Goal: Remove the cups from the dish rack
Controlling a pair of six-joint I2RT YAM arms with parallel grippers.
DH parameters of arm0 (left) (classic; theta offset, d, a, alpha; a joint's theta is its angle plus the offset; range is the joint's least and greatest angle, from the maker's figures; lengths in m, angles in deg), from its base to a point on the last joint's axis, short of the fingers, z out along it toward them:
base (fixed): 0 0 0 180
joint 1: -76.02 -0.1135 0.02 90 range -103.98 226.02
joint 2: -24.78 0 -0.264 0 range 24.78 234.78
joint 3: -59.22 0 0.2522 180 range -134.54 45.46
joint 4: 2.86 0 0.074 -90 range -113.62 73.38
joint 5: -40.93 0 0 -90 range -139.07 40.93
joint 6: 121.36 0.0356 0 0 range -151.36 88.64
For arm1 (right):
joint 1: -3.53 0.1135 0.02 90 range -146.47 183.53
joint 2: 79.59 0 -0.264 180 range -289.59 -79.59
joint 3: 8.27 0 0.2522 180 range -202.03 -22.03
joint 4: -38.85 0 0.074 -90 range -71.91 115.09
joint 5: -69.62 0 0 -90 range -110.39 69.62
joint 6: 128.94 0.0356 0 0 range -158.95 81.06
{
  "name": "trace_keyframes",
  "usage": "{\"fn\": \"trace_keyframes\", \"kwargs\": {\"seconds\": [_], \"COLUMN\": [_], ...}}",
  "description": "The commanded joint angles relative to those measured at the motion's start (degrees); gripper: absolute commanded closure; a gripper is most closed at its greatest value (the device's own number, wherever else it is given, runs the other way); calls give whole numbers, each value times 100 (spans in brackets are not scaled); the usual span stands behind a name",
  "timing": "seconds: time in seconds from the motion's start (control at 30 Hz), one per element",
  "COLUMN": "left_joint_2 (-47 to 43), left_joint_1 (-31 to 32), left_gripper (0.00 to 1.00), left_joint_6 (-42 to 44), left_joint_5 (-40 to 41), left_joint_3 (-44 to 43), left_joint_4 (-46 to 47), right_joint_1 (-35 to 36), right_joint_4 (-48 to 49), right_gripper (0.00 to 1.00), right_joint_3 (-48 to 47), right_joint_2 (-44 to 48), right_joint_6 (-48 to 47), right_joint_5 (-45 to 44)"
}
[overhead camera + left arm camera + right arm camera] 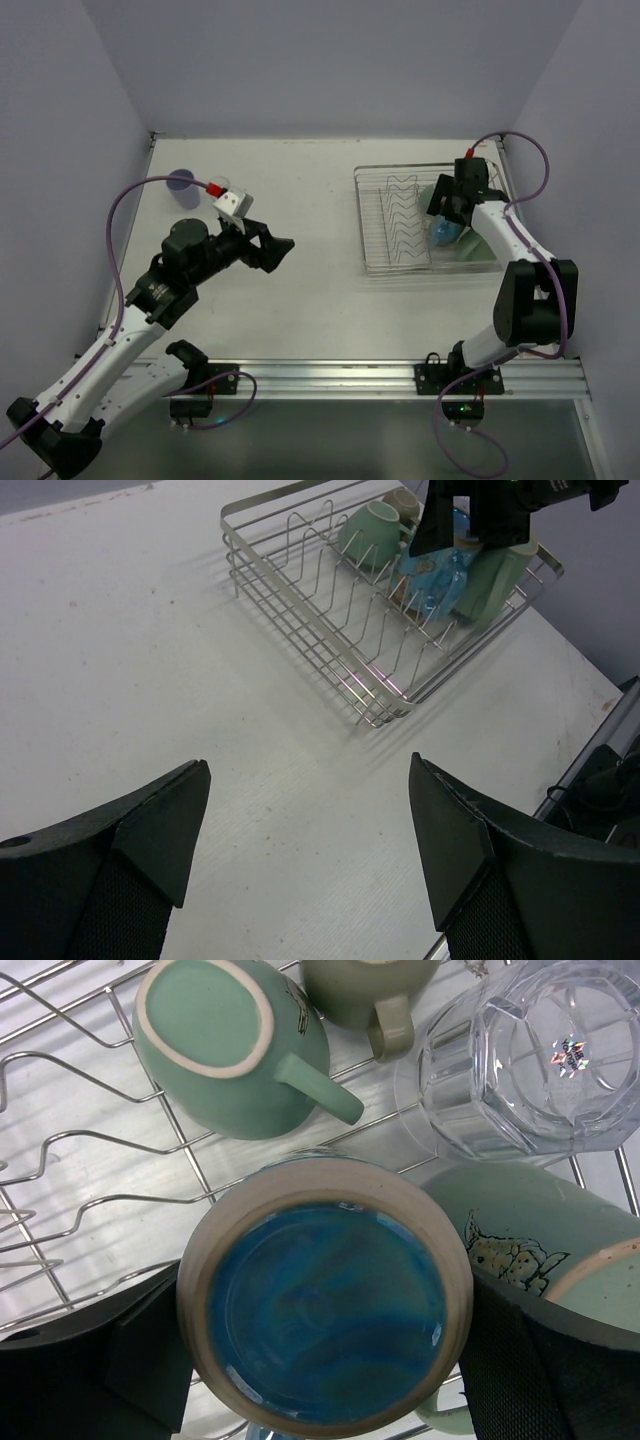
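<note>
1. The blue cup [325, 1320] stands upside down in the right part of the dish rack [395, 225]. Its glazed blue base, ringed in bare tan clay, faces up.
2. The right gripper [448, 205] is lowered over this cup. Its jaws are set wide, with one of the fingers [100, 1360] against the cup's left side and the other against its right. No gap shows on either side. The cup rests among the rack wires and is not lifted.
3. The other cups are packed round it in the same part of the rack.
   - A pale green mug [215, 1045] lies just beyond it to the far left, base up, with its handle pointing right.
   - An olive-brown cup [365, 990] sits farther back, its handle towards the blue cup.
   - A clear glass [530, 1050] stands inverted at the far right.
   - A teal mug [520, 1230] with a fish drawing lies immediately right of the blue cup, partly hidden by the right finger.
4. The rack sits on the right side of the table [300, 300], towards the far edge. Its left part holds only the zigzag dividers.
5. A lavender cup [183, 187] stands on the table at the far left, well apart from the rack.
6. The left gripper [310, 820] hangs above bare table left of the rack. Its jaws are spread wide and hold nothing.
</note>
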Motion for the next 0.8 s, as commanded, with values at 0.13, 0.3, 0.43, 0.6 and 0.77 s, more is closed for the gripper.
{"fn": "trace_keyframes", "kwargs": {"seconds": [0.13,0.3,0.43,0.6,0.77], "left_joint_2": [31,39,136,399,619], "left_joint_1": [27,19,19,19,19], "left_gripper": [15,19,23,26,28], "left_joint_6": [65,21,-58,-312,-970], "left_joint_5": [-55,-29,-73,-512,-986], "left_joint_3": [-36,-45,-80,-317,-388], "left_joint_4": [198,198,224,347,838], "right_joint_1": [28,81,90,151,441], "right_joint_4": [596,622,701,1025,2264], "right_gripper": [52,58,59,59,59], "right_joint_3": [-73,-117,-73,146,770], "right_joint_2": [681,1304,1823,2534,2984], "right_joint_6": [24,147,305,682,1614], "right_joint_5": [-4,145,382,1495,2956]}}
